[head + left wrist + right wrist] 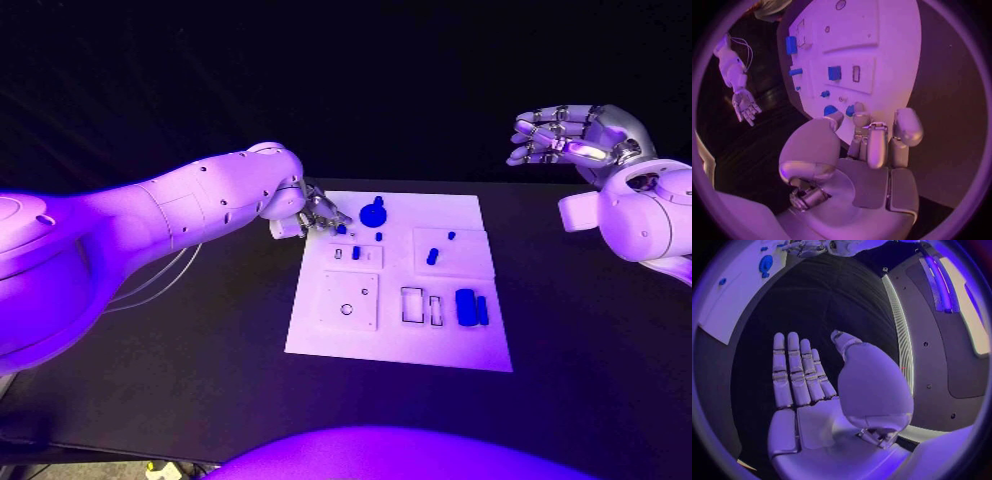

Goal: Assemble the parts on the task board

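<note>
Two white arms reach over the black table (173,380), one from each side of the white task board (325,335) lying in its middle. The left hand (320,212) is down at the board's far left corner, fingers curled downward at the board's edge. In the left wrist view its fingertips (861,120) sit close to a small blue part (850,110), but whether they actually pinch it cannot be told. The right hand (574,135) is raised well clear of the board, off beyond its far right corner; the right wrist view shows its palm bare and its fingers (795,367) straight and side by side, holding nothing. Several blue parts are on the board: a round knob-like part (374,213) near the far edge just beside the left hand, a small peg (433,256) on the raised panel at the right, a tiny blue part (356,253) on the panel at the left, and a larger oblong block (466,306) with a thin blue strip (482,310) just beside it near the board's right edge. Two empty rectangular slots (413,305) lie next to that block.
</note>
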Controlling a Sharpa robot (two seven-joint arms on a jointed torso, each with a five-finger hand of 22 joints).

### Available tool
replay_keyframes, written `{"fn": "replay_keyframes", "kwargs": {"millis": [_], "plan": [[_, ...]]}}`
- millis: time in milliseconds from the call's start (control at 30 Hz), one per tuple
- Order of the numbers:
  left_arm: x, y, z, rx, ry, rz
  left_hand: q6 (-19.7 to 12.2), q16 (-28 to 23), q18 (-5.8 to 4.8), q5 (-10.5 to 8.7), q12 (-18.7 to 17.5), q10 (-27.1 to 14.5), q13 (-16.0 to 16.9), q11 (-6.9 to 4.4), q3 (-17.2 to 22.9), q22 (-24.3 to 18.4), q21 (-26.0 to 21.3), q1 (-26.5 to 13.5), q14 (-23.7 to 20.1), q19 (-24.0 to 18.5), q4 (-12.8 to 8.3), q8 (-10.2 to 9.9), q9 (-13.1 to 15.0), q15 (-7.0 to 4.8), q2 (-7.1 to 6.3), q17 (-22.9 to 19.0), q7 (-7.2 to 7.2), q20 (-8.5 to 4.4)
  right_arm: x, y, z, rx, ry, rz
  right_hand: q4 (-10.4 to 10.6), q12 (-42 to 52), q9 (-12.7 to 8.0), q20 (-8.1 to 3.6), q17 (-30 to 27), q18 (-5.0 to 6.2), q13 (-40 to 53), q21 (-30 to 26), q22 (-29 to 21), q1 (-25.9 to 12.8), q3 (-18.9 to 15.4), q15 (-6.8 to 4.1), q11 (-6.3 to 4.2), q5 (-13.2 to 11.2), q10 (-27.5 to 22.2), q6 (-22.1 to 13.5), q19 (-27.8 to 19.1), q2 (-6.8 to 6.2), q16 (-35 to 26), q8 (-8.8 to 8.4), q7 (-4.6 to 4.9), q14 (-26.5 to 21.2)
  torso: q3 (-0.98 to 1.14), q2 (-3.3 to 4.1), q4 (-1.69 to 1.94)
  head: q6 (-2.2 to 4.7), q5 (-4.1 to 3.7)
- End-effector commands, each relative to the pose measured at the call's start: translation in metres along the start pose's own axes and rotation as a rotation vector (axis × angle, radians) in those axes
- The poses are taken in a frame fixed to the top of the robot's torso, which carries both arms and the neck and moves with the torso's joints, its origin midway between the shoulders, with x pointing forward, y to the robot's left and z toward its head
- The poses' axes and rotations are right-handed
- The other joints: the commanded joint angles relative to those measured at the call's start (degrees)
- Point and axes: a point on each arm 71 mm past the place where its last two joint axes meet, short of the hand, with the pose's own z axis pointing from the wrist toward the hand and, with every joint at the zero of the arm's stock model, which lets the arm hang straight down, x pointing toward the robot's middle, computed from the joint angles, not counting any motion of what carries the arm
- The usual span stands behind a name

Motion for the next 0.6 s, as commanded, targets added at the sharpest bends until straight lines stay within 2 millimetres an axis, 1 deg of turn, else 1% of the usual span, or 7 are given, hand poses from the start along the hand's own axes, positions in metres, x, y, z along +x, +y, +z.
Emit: {"fn": "replay_keyframes", "kwargs": {"millis": [33, 200, 400, 600], "plan": [[0.0016, -0.0021, 0.0006, 0.003, 0.005, 0.004, 0.5, 1.3, -1.69, 0.59, 0.7, 1.6, 0.9, -0.50, 3.3, 1.0, 0.8, 0.6, 2.5, 1.2, -0.3, -1.2, -0.3, -0.53, -0.18, 1.0, -0.15, -0.26, 0.0010, 0.0006, 0.0003, -0.004, 0.005, 0.001, 0.0, -0.9, -0.4, 0.00, -0.4, 1.59, -0.4, -0.3, -0.2, 0.8, 1.3, -0.26, -0.36, 1.2, 0.8, 0.8, 0.2, 0.79, -1.0, -1.09, 2.24, 0.7, 0.04, 0.01, 0.00, 0.00, 0.08], [0.0020, -0.0023, 0.0012, 0.002, 0.005, 0.005, 0.6, 1.3, -1.70, 0.58, 0.8, 1.7, 1.1, -0.52, 3.6, 1.1, 0.9, 0.9, 2.5, 1.3, -0.4, -1.2, -0.3, -0.55, -0.30, 1.1, -0.18, -0.28, 0.0014, 0.0007, 0.0003, -0.004, 0.007, 0.002, -0.1, -0.9, -0.4, -0.01, -0.5, 1.59, -0.6, -0.3, -0.4, 0.8, 1.4, -0.27, -0.37, 1.2, 0.9, 0.9, 0.3, 0.80, -1.1, -1.10, 2.24, 0.7, -0.01, 0.03, 0.02, -0.01, -0.12], [0.0029, -0.0031, 0.0019, 0.002, 0.005, 0.006, 0.8, 1.3, -1.71, 0.57, 0.7, 1.8, 1.2, -0.56, 4.1, 1.2, 0.9, 1.5, 2.6, 1.3, -0.5, -1.4, -0.4, -0.58, -0.59, 1.2, -0.22, -0.32, 0.0020, 0.0007, 0.0005, -0.004, 0.009, 0.002, -0.1, -0.9, -0.4, -0.01, -0.5, 1.59, -0.6, -0.3, -0.4, 0.8, 1.4, -0.27, -0.37, 1.2, 0.9, 0.9, 0.3, 0.80, -1.1, -1.10, 2.24, 0.7, 0.03, 0.00, 0.03, -0.13, -0.14], [0.0033, -0.0036, 0.0021, 0.003, 0.004, 0.007, 1.0, 1.3, -1.72, 0.54, 0.6, 2.0, 1.4, -0.70, 6.0, 1.3, 1.0, 3.3, 2.7, 1.3, -1.0, -1.7, -0.4, -0.70, -1.03, 1.5, -0.36, -0.43, 0.0025, 0.0005, 0.0009, -0.004, 0.011, 0.003, -0.1, -0.9, -0.4, -0.01, -0.5, 1.59, -0.6, -0.3, -0.4, 0.8, 1.4, -0.27, -0.37, 1.2, 0.9, 0.9, 0.3, 0.80, -1.1, -1.10, 2.24, 0.7, 0.02, 0.01, 0.03, -0.18, -0.22]]}}
